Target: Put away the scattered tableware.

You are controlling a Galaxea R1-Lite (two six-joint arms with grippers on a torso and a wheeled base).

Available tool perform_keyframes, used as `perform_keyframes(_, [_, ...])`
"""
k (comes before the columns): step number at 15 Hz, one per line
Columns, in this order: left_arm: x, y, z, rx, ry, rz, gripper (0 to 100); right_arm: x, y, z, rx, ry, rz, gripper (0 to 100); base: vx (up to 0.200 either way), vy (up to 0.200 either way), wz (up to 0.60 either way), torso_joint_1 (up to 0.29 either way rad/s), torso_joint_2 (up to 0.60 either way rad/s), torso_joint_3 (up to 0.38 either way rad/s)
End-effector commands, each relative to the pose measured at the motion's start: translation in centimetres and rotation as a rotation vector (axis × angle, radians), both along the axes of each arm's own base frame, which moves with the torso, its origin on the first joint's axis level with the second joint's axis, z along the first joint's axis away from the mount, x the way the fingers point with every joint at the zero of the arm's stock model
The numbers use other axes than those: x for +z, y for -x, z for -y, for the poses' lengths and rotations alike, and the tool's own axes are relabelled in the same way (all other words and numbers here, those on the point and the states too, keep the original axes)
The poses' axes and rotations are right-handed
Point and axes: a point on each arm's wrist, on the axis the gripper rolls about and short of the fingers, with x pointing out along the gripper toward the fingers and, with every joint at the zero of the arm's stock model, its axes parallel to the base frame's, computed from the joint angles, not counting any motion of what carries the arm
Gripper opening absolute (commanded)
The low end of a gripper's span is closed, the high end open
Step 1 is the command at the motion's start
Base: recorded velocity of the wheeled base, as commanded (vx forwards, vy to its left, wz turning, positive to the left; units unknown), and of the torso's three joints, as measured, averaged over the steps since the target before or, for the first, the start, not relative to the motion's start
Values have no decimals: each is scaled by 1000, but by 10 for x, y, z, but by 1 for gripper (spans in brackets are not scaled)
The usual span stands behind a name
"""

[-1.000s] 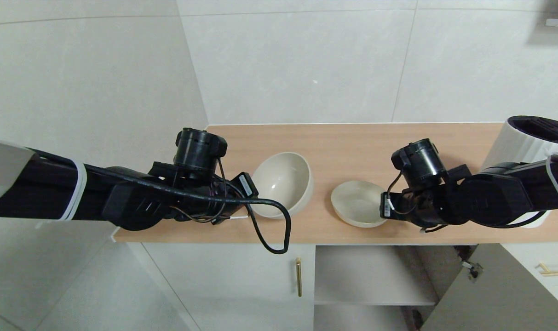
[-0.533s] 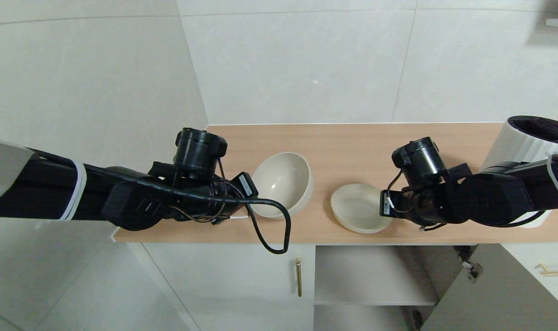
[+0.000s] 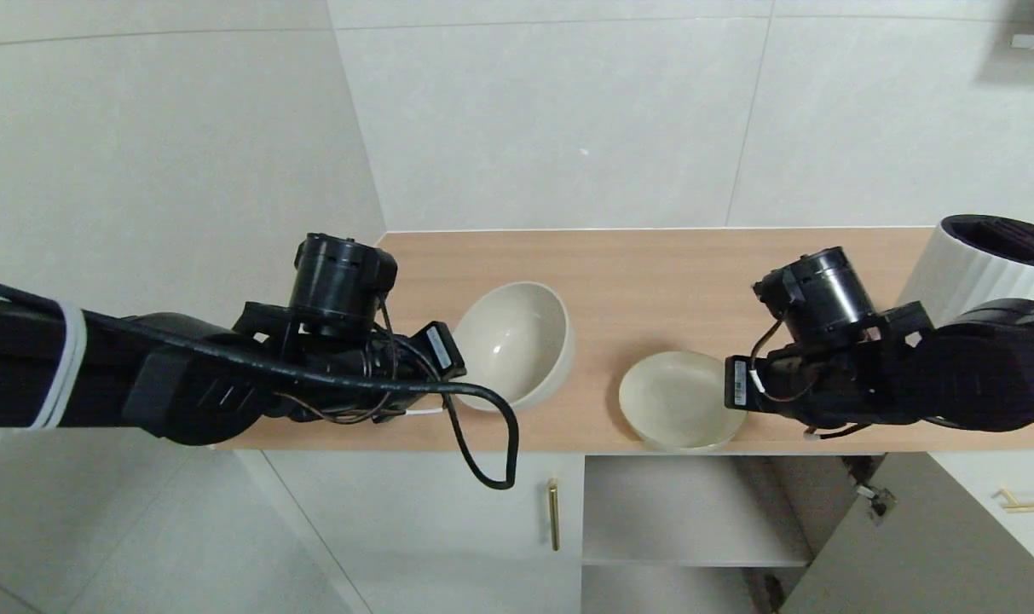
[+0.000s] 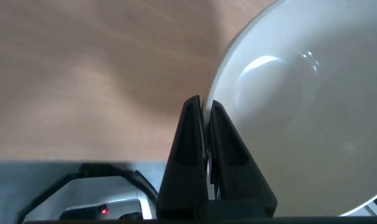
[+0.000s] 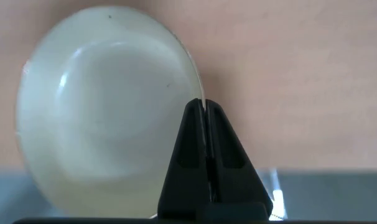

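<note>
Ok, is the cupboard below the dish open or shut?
Open: its door is swung out, baring the shelf inside.

The right gripper had its black fingers closed on the rim of a pale shallow dish. Part of the dish reached past the edge of the wooden counter.

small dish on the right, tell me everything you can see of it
The small dish is a round, shallow, cream piece with a flat base and a low, thin rim; it looks like glazed ceramic or milky glass. It is empty and open side up. The right gripper is shut on its rim. It is at the front of the wooden counter, partly past the edge, apart from the large bowl. Whether it rests on the counter is unclear.
</note>
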Motion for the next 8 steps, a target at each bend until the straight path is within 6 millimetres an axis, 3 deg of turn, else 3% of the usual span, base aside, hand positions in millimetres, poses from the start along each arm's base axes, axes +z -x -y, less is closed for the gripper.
perform_keyframes(1, [15, 22, -11, -26, -22, 48, 0, 28, 36, 16, 98, -102, 24, 0, 0, 0, 0, 0, 0, 0])
perform_keyframes(5, [35, 56, -25, -132, -87, 148, 0, 45, 68, 31, 213, -130, -43, 0, 0, 0, 0, 0, 0, 0])
perform_keyframes(8, [36, 64, -24, -178, -94, 131, 0, 47, 78, 37, 230, -110, -58, 0, 0, 0, 0, 0, 0, 0])
